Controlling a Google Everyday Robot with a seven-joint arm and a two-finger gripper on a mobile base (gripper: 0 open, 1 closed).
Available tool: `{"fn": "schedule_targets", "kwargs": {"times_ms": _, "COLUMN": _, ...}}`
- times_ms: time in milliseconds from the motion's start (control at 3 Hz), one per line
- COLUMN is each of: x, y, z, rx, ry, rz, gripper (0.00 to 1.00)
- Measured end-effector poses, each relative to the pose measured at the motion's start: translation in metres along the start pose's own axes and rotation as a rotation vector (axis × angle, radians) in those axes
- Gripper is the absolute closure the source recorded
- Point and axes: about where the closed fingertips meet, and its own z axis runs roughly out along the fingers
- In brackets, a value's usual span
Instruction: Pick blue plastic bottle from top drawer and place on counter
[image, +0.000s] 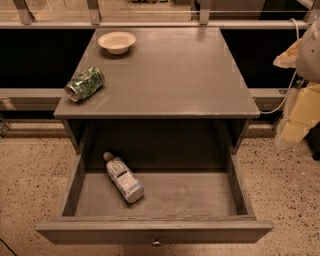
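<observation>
The blue plastic bottle (123, 178) lies on its side in the left half of the open top drawer (155, 230), its white cap pointing to the back left. The drawer is pulled fully out, with its knob at the front. The grey counter (170, 75) is above it. My arm and gripper (296, 120) hang at the far right edge of the view, beside the cabinet and well away from the bottle.
A crushed green can (84, 84) lies at the counter's left edge. A white bowl (116, 42) stands at the counter's back left. A rail and dark panels run behind the cabinet. Speckled floor surrounds the drawer.
</observation>
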Motion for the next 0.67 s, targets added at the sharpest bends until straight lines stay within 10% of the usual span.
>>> {"fn": "schedule_targets", "kwargs": {"times_ms": 667, "x": -0.0049, "y": -0.0007, "z": -0.0007, "rx": -0.002, "ry": -0.03, "rz": -0.008, "gripper": 0.0}}
